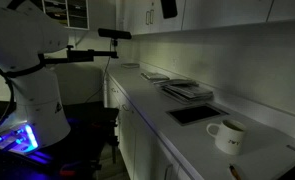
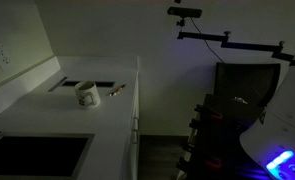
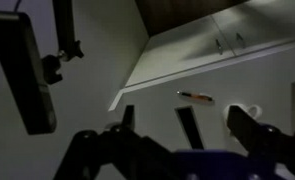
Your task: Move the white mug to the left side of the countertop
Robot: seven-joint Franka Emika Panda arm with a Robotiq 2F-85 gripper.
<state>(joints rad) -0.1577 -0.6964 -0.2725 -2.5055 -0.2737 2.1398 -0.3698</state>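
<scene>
The white mug (image 1: 227,136) stands upright on the white countertop (image 1: 152,98), next to the dark inset panel (image 1: 195,114). It also shows in an exterior view (image 2: 85,94) beside a pen (image 2: 117,91). In the wrist view my gripper (image 3: 183,114) is open and empty, high above the countertop (image 3: 217,85). The mug (image 3: 254,108) peeks out behind the right finger, and the dark panel (image 3: 188,127) lies between the fingers. Part of the gripper shows at the top edge of one exterior view.
Flat stacked light papers (image 1: 187,90) lie farther along the counter. A pen (image 3: 195,97) lies near the mug. A large dark inset (image 2: 37,155) sits at one counter end. A camera on a boom (image 1: 114,34) hangs over the counter. The robot base (image 1: 27,80) stands beside it.
</scene>
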